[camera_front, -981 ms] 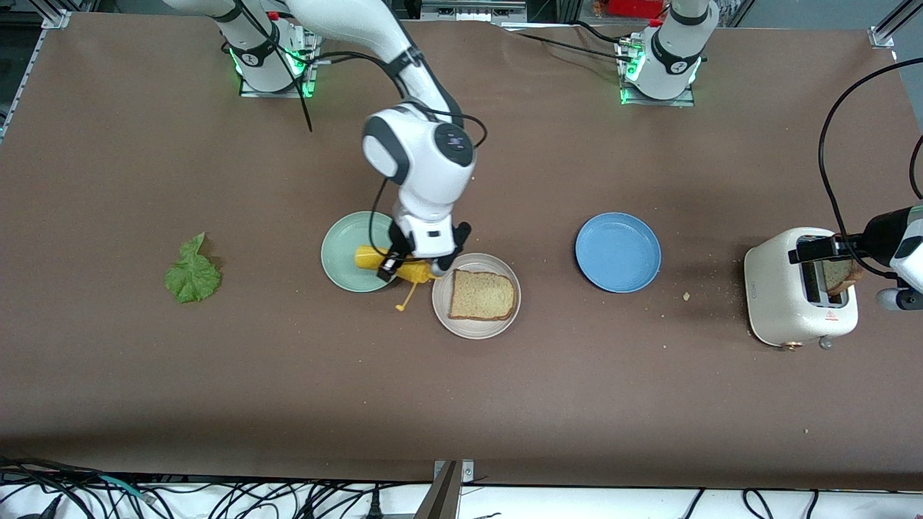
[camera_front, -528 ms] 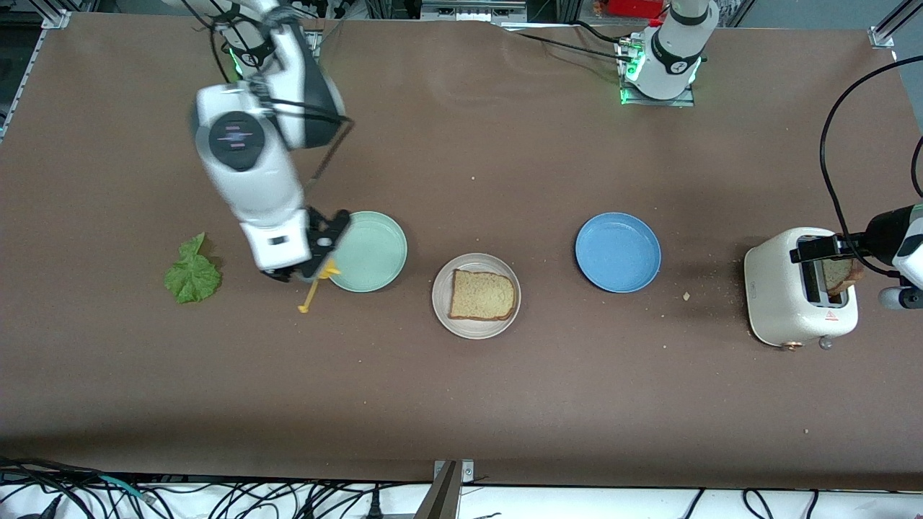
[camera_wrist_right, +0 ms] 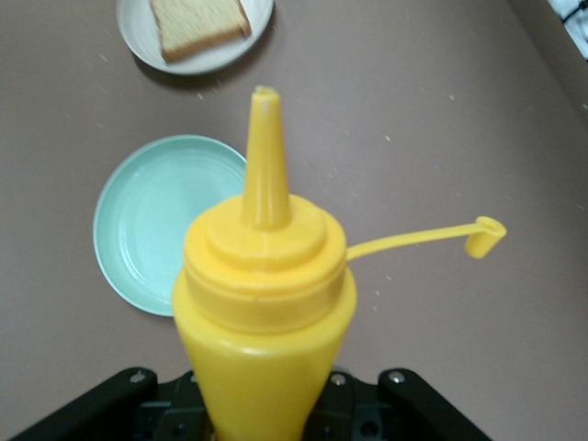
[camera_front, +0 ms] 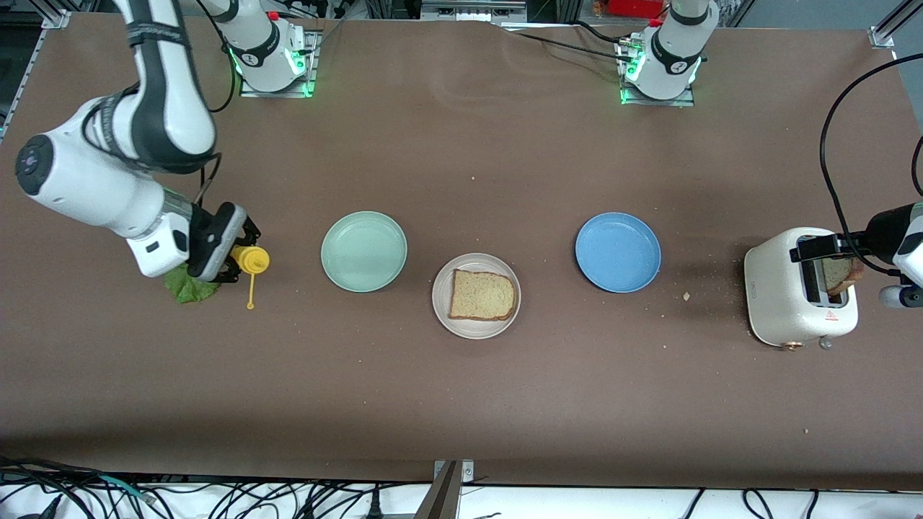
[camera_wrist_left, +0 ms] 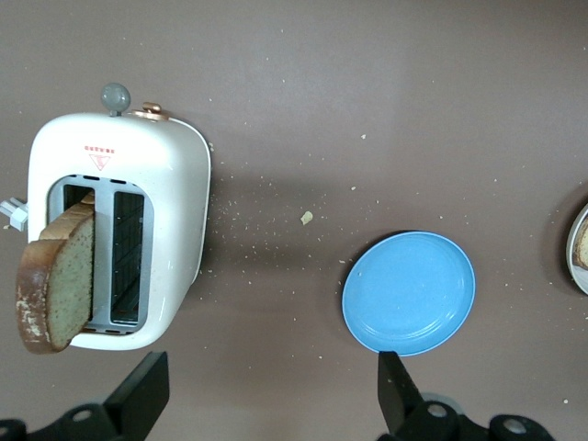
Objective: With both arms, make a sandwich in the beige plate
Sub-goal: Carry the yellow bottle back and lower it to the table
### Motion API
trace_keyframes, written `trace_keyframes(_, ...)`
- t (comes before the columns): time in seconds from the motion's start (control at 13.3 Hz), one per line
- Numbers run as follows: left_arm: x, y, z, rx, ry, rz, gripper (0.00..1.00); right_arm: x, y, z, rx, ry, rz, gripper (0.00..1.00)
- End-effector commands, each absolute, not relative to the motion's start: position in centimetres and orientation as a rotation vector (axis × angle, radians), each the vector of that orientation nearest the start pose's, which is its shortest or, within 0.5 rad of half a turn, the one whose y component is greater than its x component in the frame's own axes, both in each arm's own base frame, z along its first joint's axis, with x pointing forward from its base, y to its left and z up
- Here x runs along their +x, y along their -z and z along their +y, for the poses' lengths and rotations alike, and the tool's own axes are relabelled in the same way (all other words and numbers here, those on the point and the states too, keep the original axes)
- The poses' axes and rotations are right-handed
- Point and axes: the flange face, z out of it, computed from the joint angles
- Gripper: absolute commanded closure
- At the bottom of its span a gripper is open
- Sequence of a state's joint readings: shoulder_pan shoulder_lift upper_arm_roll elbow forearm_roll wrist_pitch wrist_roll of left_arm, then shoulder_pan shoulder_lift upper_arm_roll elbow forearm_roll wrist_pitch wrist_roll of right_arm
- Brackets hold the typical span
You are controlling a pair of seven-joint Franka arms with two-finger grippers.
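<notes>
Front view: high camera, faces both arm bases, looks steeply down, takes in whole desk (camera_front: pixel 461 404).
Left wrist view: well above desk, looks straight down on toaster (camera_wrist_left: pixel 115 239) and blue plate (camera_wrist_left: pixel 410 292); both also in front view.
Right wrist view: close along yellow bottle (camera_wrist_right: pixel 265 303); green plate (camera_wrist_right: pixel 147 225), beige plate (camera_wrist_right: pixel 197 60) farther off, shared with front view.

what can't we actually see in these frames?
- Lettuce leaf: front view, partly covered by the right claw.
- Bread slice in the toaster: lower part hidden in the slot, both views.
- Left claw: left wrist view, cut by the frame edge.
</notes>
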State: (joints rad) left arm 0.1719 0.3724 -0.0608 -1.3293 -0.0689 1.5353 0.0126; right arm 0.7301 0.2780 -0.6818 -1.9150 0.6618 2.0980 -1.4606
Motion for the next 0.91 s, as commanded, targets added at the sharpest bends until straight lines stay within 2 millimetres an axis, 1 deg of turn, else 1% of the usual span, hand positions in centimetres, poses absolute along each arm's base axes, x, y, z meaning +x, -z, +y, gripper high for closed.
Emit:
trace_keyframes(0.0,64.4,-51.8,7.0,-3.195,-0.256,-0.150,0.00,57.2,-35.5,4.0,-2.219,0.483,-1.516,1.00)
trace_keyframes(0.15,64.4,-51.7,6.9,-3.195,-0.258,-0.148,0.00,55.1,-32.8,1.0,-2.150,0.575,-1.472,1.00)
trace_keyframes(0.3,64.4,-51.8,7.0,-3.195,-0.256,-0.150,0.00,52.8,-30.0,-1.5,-2.049,0.660,-1.408,1.00)
trace_keyframes(0.38,64.4,-51.8,6.9,-3.195,-0.256,-0.148,0.00,51.7,-28.5,-3.1,-1.984,0.675,-1.375,1.00)
trace_keyframes(0.53,64.4,-51.8,6.9,-3.195,-0.256,-0.148,0.00,50.4,-26.2,-5.2,-1.899,0.674,-1.355,1.00)
trace_keyframes(0.75,64.4,-51.8,6.8,-3.194,-0.256,-0.148,0.00,49.4,-22.7,-6.7,-1.832,0.727,-1.343,1.00)
trace_keyframes(0.83,64.4,-51.8,6.7,-3.195,-0.256,-0.143,0.00,49.2,-21.4,-6.8,-1.806,0.757,-1.345,1.00)
